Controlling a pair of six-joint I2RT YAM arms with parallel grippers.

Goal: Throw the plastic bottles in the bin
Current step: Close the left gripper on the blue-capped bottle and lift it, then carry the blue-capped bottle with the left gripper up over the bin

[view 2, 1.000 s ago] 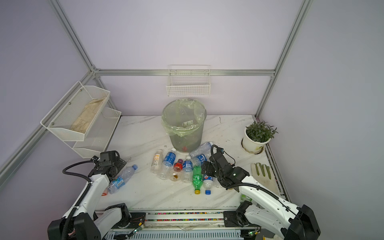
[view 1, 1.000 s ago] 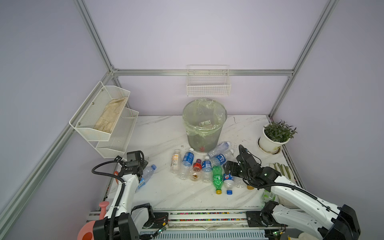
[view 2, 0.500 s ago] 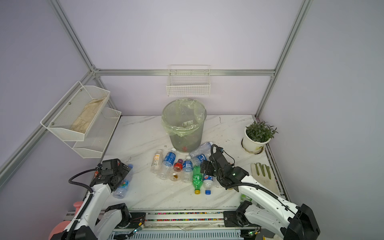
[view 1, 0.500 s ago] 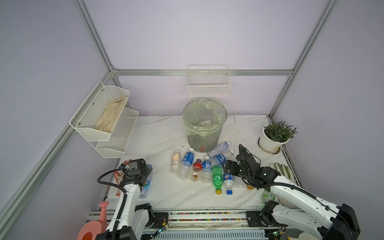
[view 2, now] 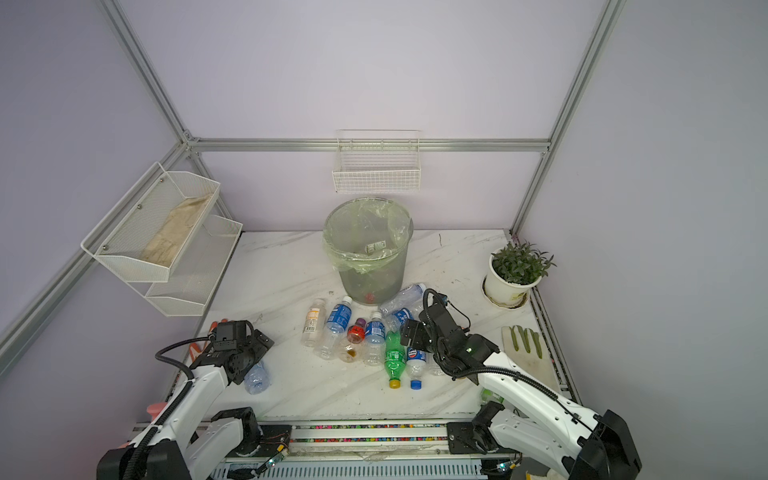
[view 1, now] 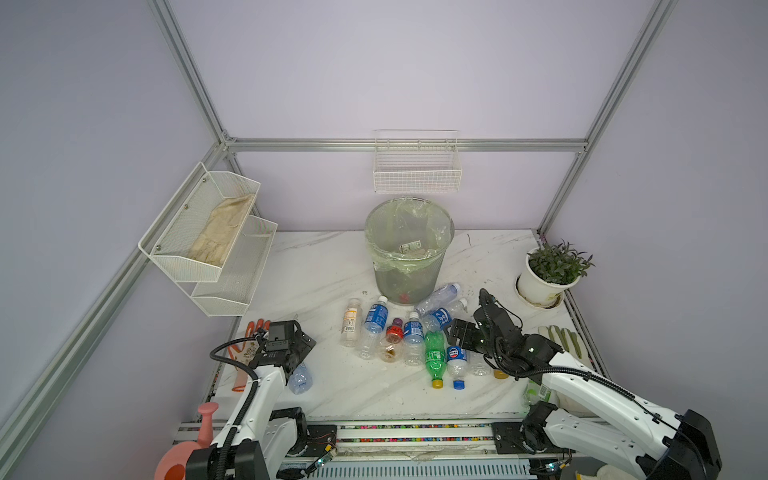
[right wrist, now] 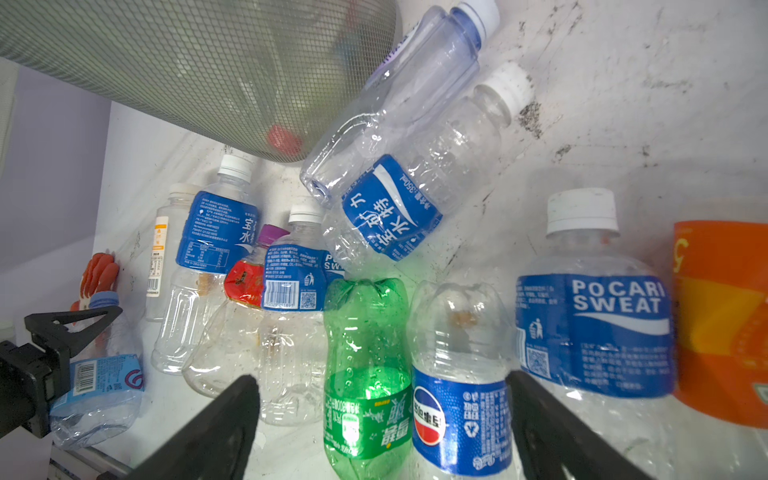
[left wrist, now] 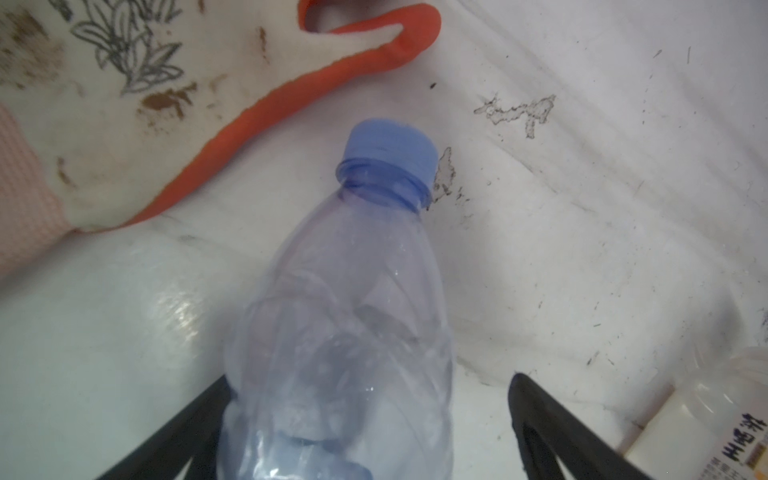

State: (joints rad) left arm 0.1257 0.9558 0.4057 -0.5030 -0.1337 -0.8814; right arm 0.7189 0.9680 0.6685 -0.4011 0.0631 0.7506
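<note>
Your left gripper, jaws spread, straddles a crumpled blue-capped bottle front-left of the bin, near the table edge; your right gripper gapes over plastic bottles crowded before the bin.

bin: grey mesh, pale-green liner | tabletop: white marble, grey veins | green bottle: green, yellow cap | crushed bottle: clear bluish, blue cap | glove: white, orange edging, grey flower print, cuff seemingly pink-checked
</note>
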